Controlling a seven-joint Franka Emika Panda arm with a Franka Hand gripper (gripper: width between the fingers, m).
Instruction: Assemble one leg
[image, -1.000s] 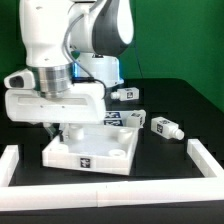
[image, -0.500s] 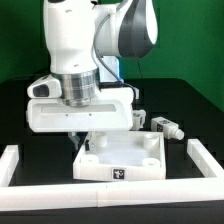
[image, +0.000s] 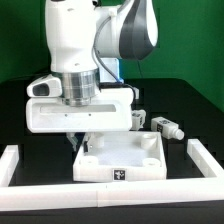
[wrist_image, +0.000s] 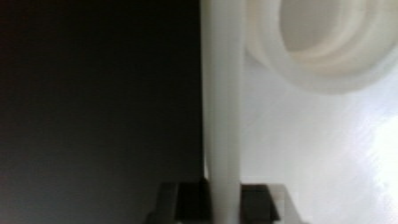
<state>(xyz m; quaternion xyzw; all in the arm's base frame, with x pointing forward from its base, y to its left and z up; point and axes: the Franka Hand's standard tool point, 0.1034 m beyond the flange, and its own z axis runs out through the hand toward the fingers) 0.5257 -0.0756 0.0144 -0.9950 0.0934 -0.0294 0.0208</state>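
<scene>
1. Exterior view: the gripper (image: 87, 138) reaches down to the rim of the tabletop (image: 125, 168) on the exterior view's left. The leg (image: 166, 127) lies on the black table (image: 190, 100), just off the tabletop's far corner on the exterior view's right, touched by nothing.
2. Wrist view: the fingers (wrist_image: 180, 200) stand either side of the tabletop's upright rim, jaws clenched on it. A round socket (wrist_image: 329, 40) shows inside the tabletop.

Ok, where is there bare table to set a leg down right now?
Bare black table lies on the exterior view's left, between the tabletop and the left border rail. A narrower strip runs between the tabletop and the right border rail, in front of the leg. Behind the tabletop it is crowded: white parts lie there.
</scene>
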